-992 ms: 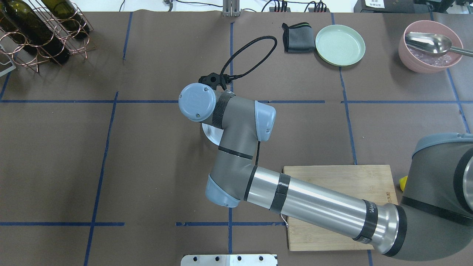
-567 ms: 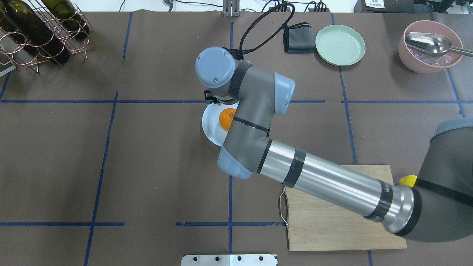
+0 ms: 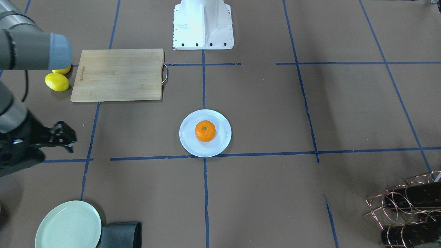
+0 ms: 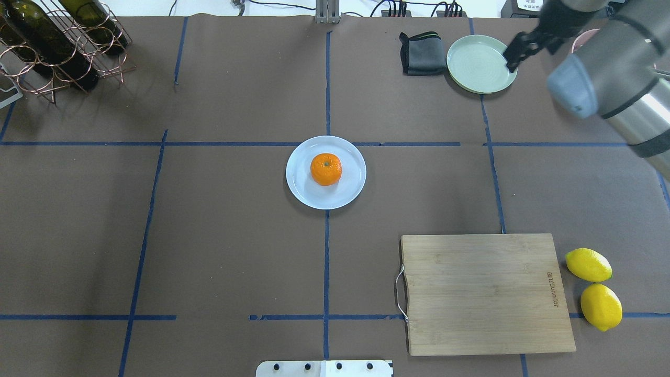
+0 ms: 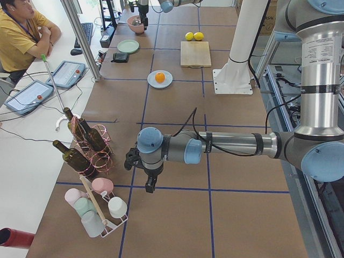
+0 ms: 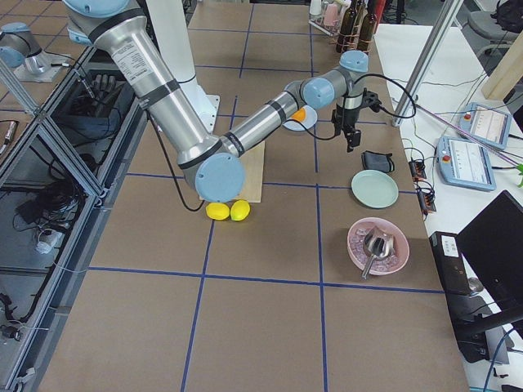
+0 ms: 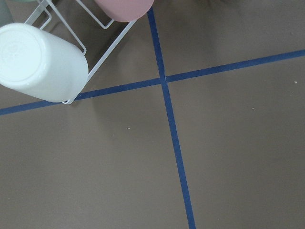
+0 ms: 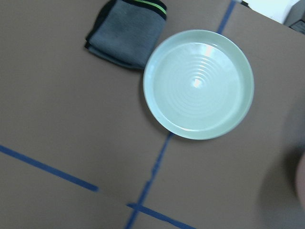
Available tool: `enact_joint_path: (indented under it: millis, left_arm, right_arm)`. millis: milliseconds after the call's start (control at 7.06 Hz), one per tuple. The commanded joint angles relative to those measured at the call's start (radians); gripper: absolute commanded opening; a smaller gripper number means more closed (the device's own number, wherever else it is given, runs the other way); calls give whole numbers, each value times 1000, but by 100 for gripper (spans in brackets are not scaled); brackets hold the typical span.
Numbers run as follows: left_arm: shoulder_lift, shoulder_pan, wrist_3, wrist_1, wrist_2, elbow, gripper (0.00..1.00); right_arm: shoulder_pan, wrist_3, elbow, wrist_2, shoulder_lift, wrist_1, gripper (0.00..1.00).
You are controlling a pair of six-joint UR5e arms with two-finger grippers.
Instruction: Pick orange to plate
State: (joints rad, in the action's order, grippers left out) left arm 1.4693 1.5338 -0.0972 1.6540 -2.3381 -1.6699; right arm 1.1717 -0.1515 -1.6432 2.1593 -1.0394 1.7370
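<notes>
The right tool [image 3: 70, 139] has swung off, jaws apart and empty, orange [image 4: 325, 169] left well behind it on the plate [image 4: 301, 189], done!

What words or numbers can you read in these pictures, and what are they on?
Nothing reads clearly.
On the cutting board: a small stamped mark near one short edge, too small to read.
On the left arm: a printed label on its upright tube, too blurred to read.

Wooden cutting board [image 4: 484, 293], two lemons [image 4: 588, 265] beside it, pale green plate [image 4: 479, 65], folded dark cloth [image 4: 421, 53], wire bottle rack [image 4: 57, 47]
</notes>
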Motion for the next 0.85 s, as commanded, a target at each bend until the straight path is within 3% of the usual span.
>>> enact_joint_path:
  millis: [0, 425, 709]
  left_arm:
    - [-12, 0, -7, 3, 0, -7, 100]
    - [-14, 2, -9, 4, -1, -20, 100]
    - [-47, 3, -7, 4, 2, -88, 100]
  right_arm:
    - [185, 244, -29, 34, -141, 85, 100]
    - [321, 313, -44, 36, -455, 7, 100]
    - [330, 297, -41, 48, -597, -169, 100]
